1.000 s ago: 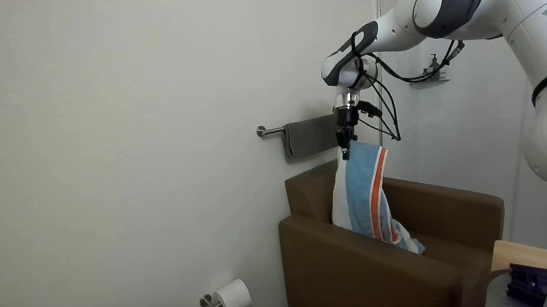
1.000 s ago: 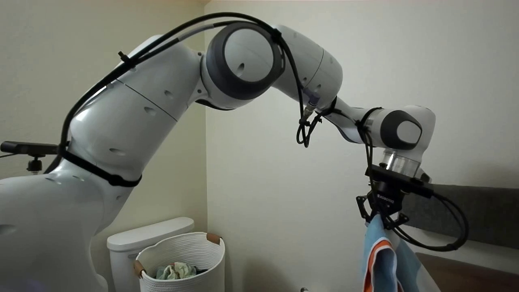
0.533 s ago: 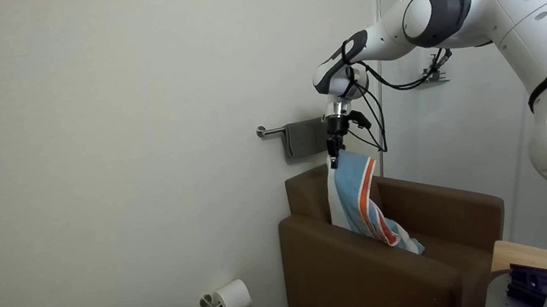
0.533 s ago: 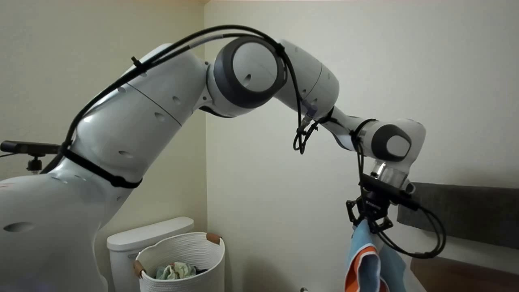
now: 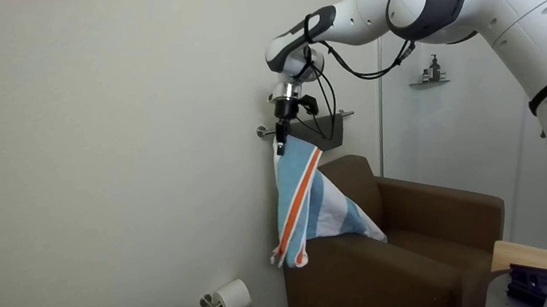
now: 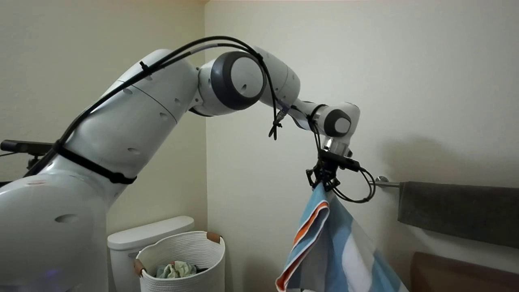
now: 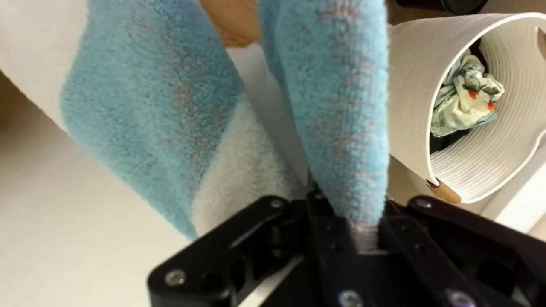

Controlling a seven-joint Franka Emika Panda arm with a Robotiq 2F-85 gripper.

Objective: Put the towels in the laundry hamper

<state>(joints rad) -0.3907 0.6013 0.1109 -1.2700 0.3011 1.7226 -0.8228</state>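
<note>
On the right I see a brown armchair; on the left, well apart, a white laundry hamper. A striped towel hangs by the armchair's left side. A grey towel drapes a rail; a small greenish towel lies crumpled inside the hamper. The gripper is clamped tight on the striped towel's top.

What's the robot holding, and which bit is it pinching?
The striped towel, pinched in the end effector by a mostly blue fold at its top; the rest drapes down. I can't tell if it's a corner.
</note>
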